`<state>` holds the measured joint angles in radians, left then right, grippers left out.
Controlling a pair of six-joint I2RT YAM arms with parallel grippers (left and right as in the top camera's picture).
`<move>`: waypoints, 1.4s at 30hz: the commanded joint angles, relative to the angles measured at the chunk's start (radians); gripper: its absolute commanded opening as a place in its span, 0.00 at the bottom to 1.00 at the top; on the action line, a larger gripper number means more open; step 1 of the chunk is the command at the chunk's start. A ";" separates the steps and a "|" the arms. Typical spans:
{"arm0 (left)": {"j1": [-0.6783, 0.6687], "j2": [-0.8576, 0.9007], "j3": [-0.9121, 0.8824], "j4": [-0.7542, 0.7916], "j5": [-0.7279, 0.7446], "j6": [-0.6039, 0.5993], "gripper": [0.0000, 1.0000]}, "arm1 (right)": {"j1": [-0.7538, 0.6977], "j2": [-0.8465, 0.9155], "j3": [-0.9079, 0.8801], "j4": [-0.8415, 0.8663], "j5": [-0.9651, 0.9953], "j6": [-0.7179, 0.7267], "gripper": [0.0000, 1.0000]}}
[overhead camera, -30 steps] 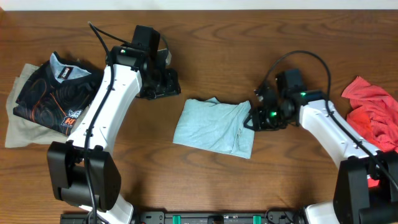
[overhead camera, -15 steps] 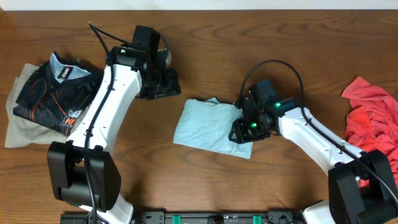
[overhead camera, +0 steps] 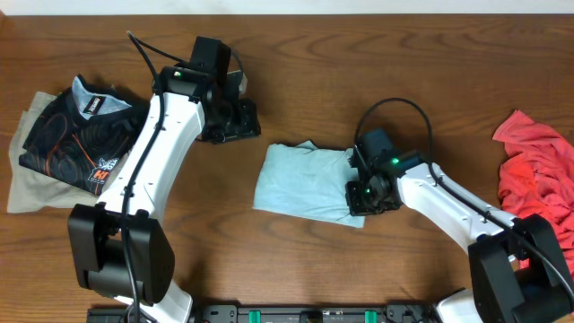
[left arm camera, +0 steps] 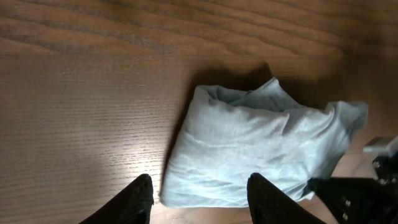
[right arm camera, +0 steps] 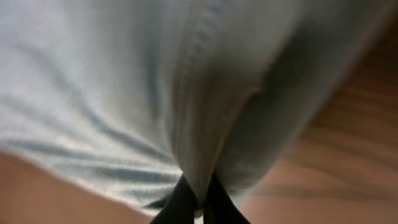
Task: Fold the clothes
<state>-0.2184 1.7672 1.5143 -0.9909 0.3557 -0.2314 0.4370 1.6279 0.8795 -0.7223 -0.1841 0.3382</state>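
Note:
A pale blue-grey T-shirt (overhead camera: 300,184) lies folded into a small bundle at the middle of the table. My right gripper (overhead camera: 357,193) sits at the bundle's right edge. In the right wrist view its fingers (right arm camera: 198,199) are pinched shut on a fold of the T-shirt (right arm camera: 124,81). My left gripper (overhead camera: 235,121) hovers above the table up and left of the bundle. Its fingers (left arm camera: 200,180) stand apart with nothing between them, and the T-shirt (left arm camera: 255,149) lies beyond them. A coral-red garment (overhead camera: 538,170) lies crumpled at the right edge.
A black top with an orange line pattern (overhead camera: 76,135) lies on a beige garment (overhead camera: 31,193) at the far left. Bare wooden table (overhead camera: 296,72) runs behind the bundle. The arm bases stand along the front edge.
My right gripper moved down onto the T-shirt's right edge and shut on a fold of it. The left arm has not moved.

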 commanded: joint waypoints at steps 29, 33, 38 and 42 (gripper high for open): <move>-0.015 0.031 -0.407 0.418 0.297 0.230 0.94 | -0.107 -0.001 0.008 -0.082 0.202 0.050 0.37; -0.015 0.055 -0.433 0.477 0.334 0.232 0.94 | -0.107 -0.001 0.008 -0.085 0.202 0.050 0.37; -0.032 0.131 -0.433 0.519 0.344 0.231 0.87 | -0.107 -0.001 0.008 -0.085 0.201 0.050 0.37; -0.070 0.190 -0.433 0.546 0.344 0.211 0.60 | -0.107 -0.001 0.008 -0.091 0.202 0.050 0.37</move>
<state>-0.2573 1.9137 1.0885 -0.4461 0.6987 -0.0250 0.3367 1.6279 0.8795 -0.8089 0.0116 0.3756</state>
